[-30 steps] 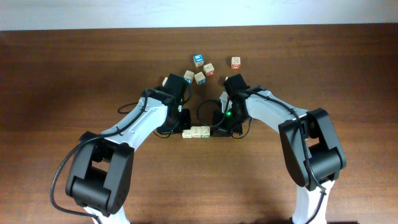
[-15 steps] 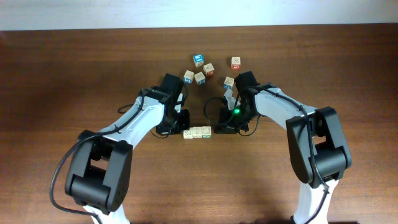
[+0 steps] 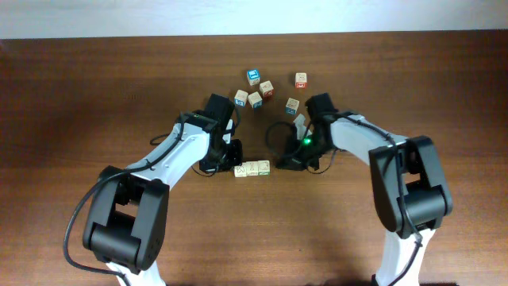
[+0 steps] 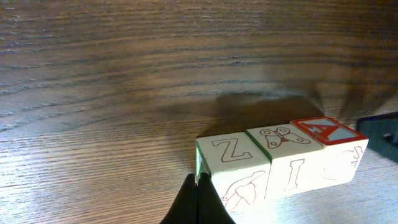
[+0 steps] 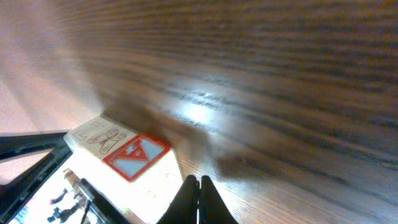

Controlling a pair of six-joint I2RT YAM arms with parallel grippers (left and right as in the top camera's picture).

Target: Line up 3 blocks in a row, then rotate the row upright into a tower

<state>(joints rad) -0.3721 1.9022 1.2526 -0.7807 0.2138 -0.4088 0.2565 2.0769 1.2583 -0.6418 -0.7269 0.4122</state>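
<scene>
Three pale blocks lie side by side in a short row (image 3: 252, 168) between the two arms. In the left wrist view they read as a Z block (image 4: 233, 163) with a green left side, a green-edged butterfly block (image 4: 285, 152), and a block with a red-framed A on top (image 4: 328, 144). My left gripper (image 4: 199, 186) is shut, its tips touching the Z block's left end. At the row's other end my right gripper (image 5: 199, 186) is also shut and holds nothing, its tips close beside the A block (image 5: 134, 154).
Several loose cubes lie behind the arms: a blue-faced one (image 3: 253, 76), a red-printed one (image 3: 301, 79), one by the right wrist (image 3: 293, 105), and a small cluster (image 3: 255, 98). Cables loop near both grippers.
The right arm has swung to the right, uncovering a cube by its wrist, and its tips have drawn back from the row. The row has slid slightly right. The left arm has barely moved.
</scene>
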